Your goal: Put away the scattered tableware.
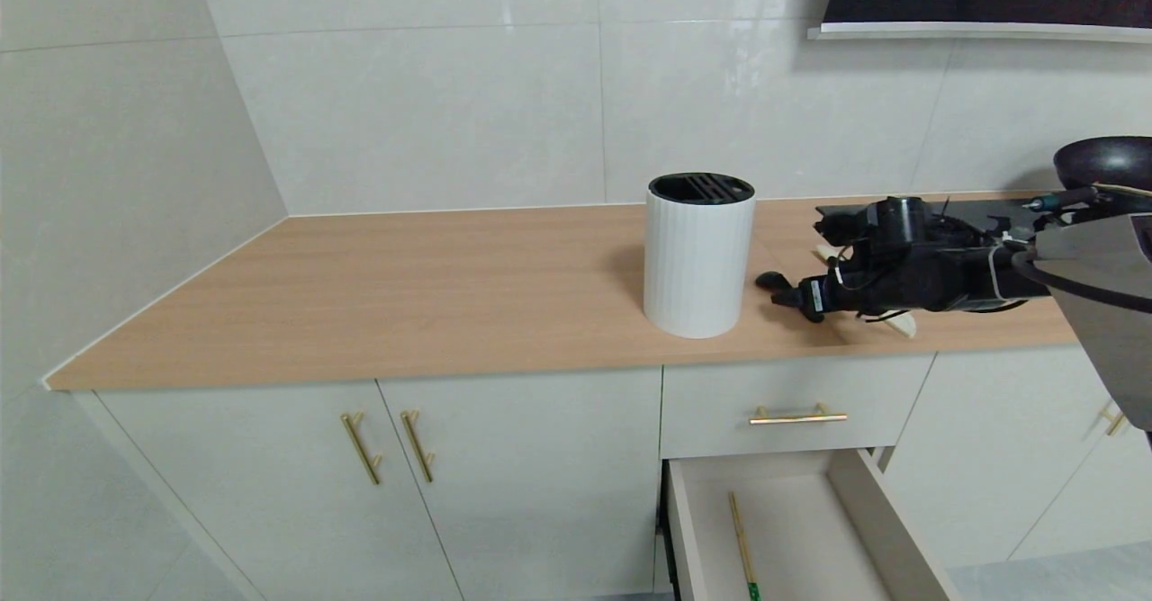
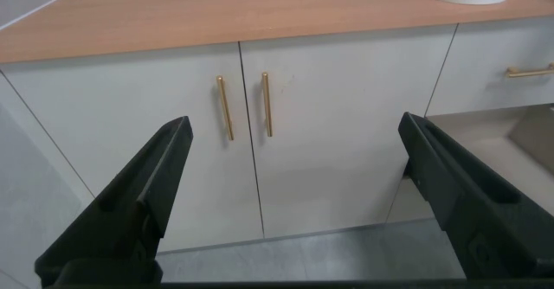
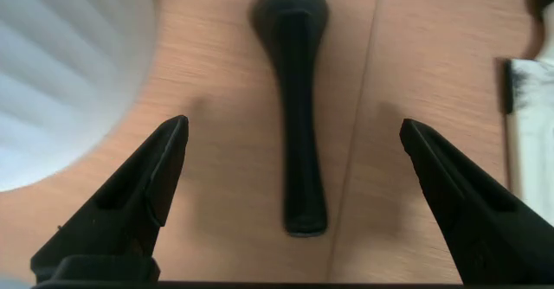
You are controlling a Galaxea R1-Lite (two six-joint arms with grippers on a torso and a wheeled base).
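You have one black spoon (image 3: 293,107), one white ribbed holder (image 1: 698,259) with a black slotted top, one chopstick (image 1: 742,540) and one white utensil (image 1: 903,323) that is mostly hidden under the arm. There is also one dark pan (image 1: 1106,159) at the far right. The cabinet front has two doors at the left, each with a gold handle (image 2: 224,107), more doors at the far right, a closed drawer (image 1: 797,403), and an open drawer (image 1: 864,511) below it in which the chopstick lies.

Your right arm stretches in from the right, low over the counter (image 1: 405,286). Its right gripper (image 1: 792,295) points toward the holder and stops just short of it. Your left gripper (image 2: 294,123) hangs below the counter edge, facing the two left doors. Its fingers (image 2: 143,202) are spread wide with nothing between them.

The spoon lies flat on the wood just beside the holder. In the right wrist view it runs lengthwise down the gap, with its bowl pointing away from the wrist and its handle end nearer. The right gripper's fingers (image 3: 138,198) are spread wide, one on each side of the spoon, and neither touches it. The white utensil lies outside the gap, beyond the finger on the side away from the holder.
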